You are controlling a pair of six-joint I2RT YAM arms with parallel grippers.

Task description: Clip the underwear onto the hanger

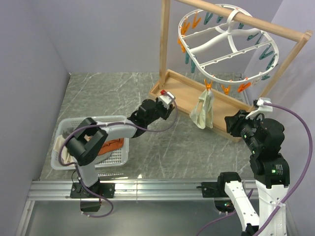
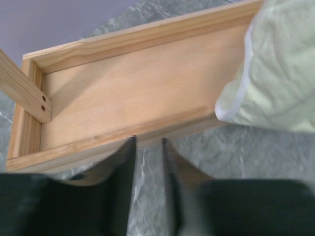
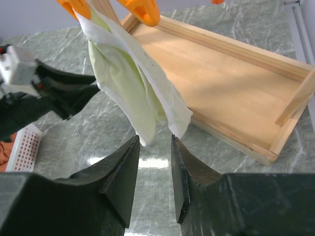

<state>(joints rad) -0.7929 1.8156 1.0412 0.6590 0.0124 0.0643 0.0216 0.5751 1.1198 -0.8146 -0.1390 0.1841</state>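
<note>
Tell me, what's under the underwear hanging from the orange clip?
Below the underwear you can see the front edge of the wooden tray and the marble table. The bit of tray right behind the fabric is covered.

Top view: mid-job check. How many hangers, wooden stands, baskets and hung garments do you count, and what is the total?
hanger: 1
wooden stand: 1
basket: 1
hung garments: 1, the underwear, held by an orange clothespin
Total: 4
</note>
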